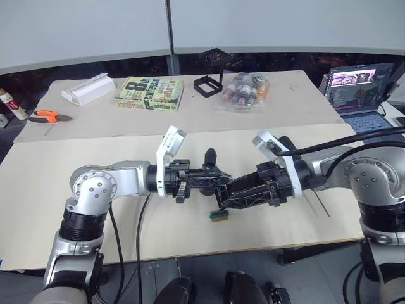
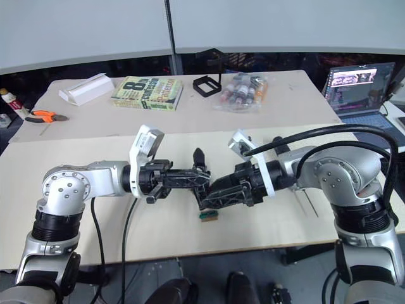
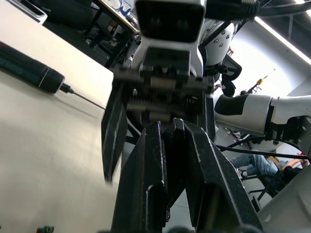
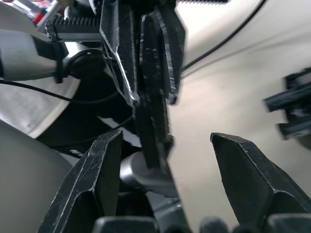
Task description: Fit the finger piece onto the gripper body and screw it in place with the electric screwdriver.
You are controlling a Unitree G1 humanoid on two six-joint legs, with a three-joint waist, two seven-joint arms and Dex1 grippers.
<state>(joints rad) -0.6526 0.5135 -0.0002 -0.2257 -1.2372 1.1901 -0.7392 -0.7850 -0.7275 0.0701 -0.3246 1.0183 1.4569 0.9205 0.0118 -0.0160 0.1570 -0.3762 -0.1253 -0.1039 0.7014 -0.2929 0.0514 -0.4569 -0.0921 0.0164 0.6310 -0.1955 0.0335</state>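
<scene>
Head stereo pair sat up high and looked forward and down over the table (image 1: pixel 190 234), both eyes catching the same two arms meeting mid-table plus the book (image 1: pixel 149 93) and laptop (image 1: pixel 361 88) at the far edge, the right eye's copy just shifted sideways a bit. Left wrist cam was super close, low over the tabletop, looking along the left gripper (image 3: pixel 170 145) straight at the other arm's wrist. Right wrist cam looked between its spread fingers (image 4: pixel 245 179) at the left gripper from very near.
</scene>
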